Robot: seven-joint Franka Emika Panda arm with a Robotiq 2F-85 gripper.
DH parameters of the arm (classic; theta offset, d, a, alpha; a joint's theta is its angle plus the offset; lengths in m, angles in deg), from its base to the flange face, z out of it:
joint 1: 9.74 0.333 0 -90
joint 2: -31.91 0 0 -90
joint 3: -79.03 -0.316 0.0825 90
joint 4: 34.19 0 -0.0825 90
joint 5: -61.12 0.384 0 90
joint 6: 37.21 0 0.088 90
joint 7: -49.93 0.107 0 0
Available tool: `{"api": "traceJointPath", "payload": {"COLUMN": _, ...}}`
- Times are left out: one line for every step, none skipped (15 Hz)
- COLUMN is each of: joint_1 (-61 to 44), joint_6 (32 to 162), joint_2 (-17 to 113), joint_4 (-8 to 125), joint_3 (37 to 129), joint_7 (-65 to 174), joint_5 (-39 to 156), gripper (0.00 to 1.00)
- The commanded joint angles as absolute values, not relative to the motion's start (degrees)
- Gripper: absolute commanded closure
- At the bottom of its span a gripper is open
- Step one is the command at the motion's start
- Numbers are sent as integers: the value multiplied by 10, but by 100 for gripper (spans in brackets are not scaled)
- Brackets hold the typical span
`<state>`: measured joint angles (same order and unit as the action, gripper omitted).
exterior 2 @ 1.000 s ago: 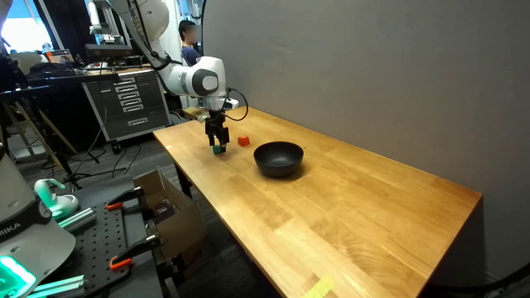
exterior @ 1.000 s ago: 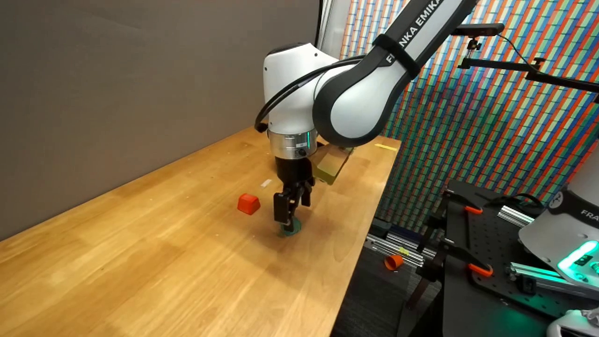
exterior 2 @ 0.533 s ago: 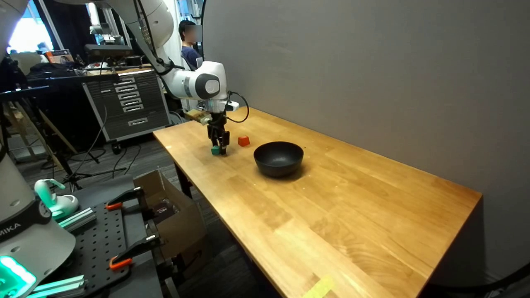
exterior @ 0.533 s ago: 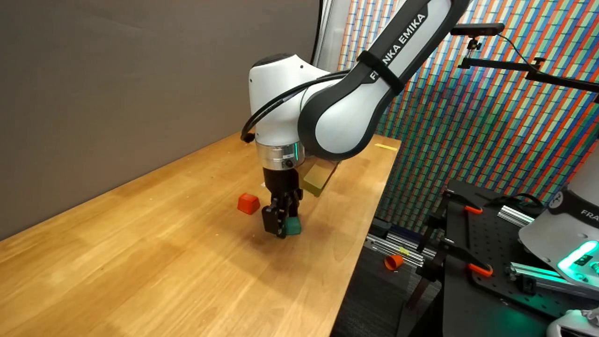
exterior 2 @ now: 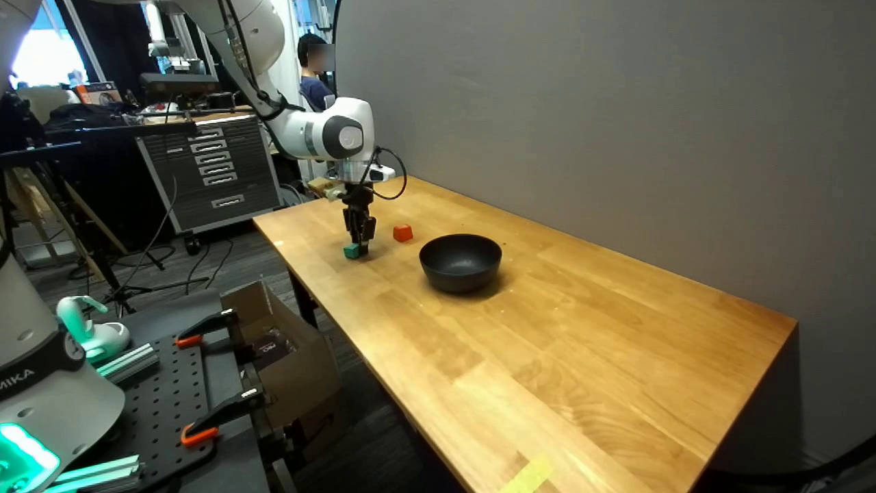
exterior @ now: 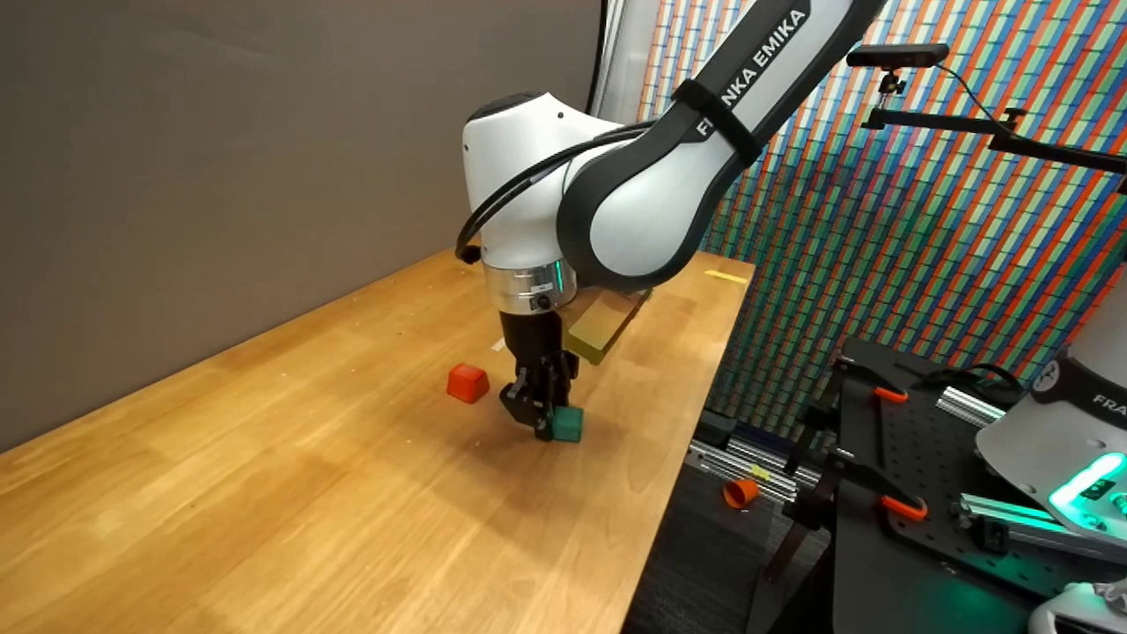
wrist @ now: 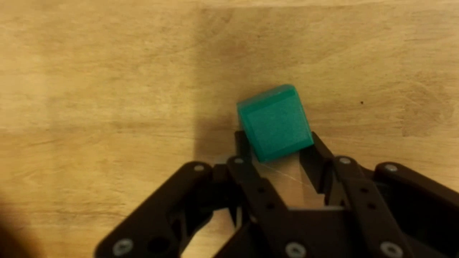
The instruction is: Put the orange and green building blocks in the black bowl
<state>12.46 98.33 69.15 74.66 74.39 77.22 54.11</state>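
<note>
Green block [exterior: 567, 424] sits on the table [exterior: 352, 475], nearer the edge than before in both exterior views. In the wrist view, the gripper [wrist: 281, 150] stands narrow-jawed about the block's near side; whether it grips, I cannot tell.

Grey wall [exterior 2: 602, 150] beside wooden table [exterior 2: 582, 356]; drawer cabinet [exterior 2: 191, 192]; bright window [exterior 2: 48, 58].

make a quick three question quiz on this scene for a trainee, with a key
1. True or false: the black bowl stands apart from the orange block.
2. Which is nearer the end effector: a) the orange block or b) the green block?
3. Fill in: the orange block rests on the wooden ____.

Key: 1 true; 2 b; 3 table.
</note>
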Motion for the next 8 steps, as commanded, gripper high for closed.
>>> {"api": "traceJointPath", "payload": {"joint_1": 135, "joint_6": 951, "joint_2": 656, "joint_4": 771, "joint_3": 762, "joint_7": 801, "joint_5": 541, "gripper": 84}}
{"api": "traceJointPath", "payload": {"joint_1": 136, "joint_6": 940, "joint_2": 653, "joint_4": 772, "joint_3": 765, "joint_7": 807, "joint_5": 538, "gripper": 84}}
{"api": "traceJointPath", "payload": {"joint_1": 137, "joint_6": 934, "joint_2": 645, "joint_4": 775, "joint_3": 768, "joint_7": 814, "joint_5": 536, "gripper": 85}}
{"api": "traceJointPath", "payload": {"joint_1": 137, "joint_6": 928, "joint_2": 635, "joint_4": 777, "joint_3": 772, "joint_7": 822, "joint_5": 532, "gripper": 85}}
{"api": "traceJointPath", "payload": {"joint_1": 139, "joint_6": 920, "joint_2": 625, "joint_4": 778, "joint_3": 780, "joint_7": 830, "joint_5": 522, "gripper": 85}}
{"api": "traceJointPath", "payload": {"joint_1": 140, "joint_6": 911, "joint_2": 616, "joint_4": 776, "joint_3": 786, "joint_7": 835, "joint_5": 510, "gripper": 85}}
{"api": "traceJointPath", "payload": {"joint_1": 140, "joint_6": 898, "joint_2": 602, "joint_4": 770, "joint_3": 801, "joint_7": 840, "joint_5": 484, "gripper": 85}}
{"api": "traceJointPath", "payload": {"joint_1": 140, "joint_6": 888, "joint_2": 595, "joint_4": 764, "joint_3": 812, "joint_7": 848, "joint_5": 458, "gripper": 85}}
